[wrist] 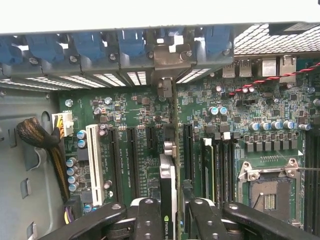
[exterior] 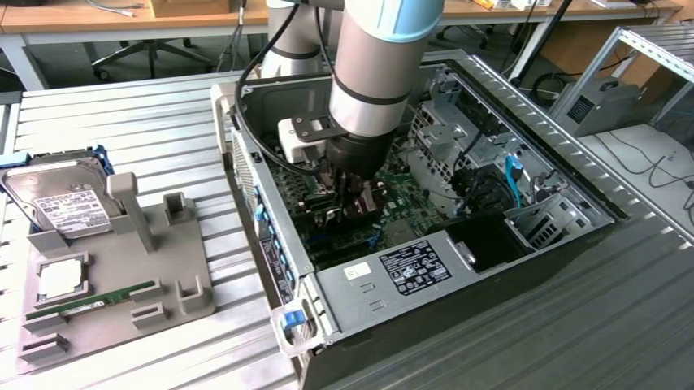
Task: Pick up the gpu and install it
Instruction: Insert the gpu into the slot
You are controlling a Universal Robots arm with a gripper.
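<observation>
The tool is seen lowered inside the open computer case, which lies on its side on the ribbed metal surface. In the wrist view, the gpu is pinched edge-on between the two black fingers, with its dark board standing upright over the green motherboard. Its silvery end bracket is seen reaching up to the row of blue slot clips at the rear wall of the case. The card is lined up along the long black expansion slots, between them and the memory slots; whether it is fully seated cannot be told. An empty processor socket is seen to one side of the board, and a white slot and a bundle of sleeved cables to the other.

In the exterior view, the tool is seen deep in the case, under the grey arm. On the exterior view's left, a grey parts holder rests on the surface, well apart from the case. A silver hard drive with a white label, a square chip and a green memory stick are held in it.
</observation>
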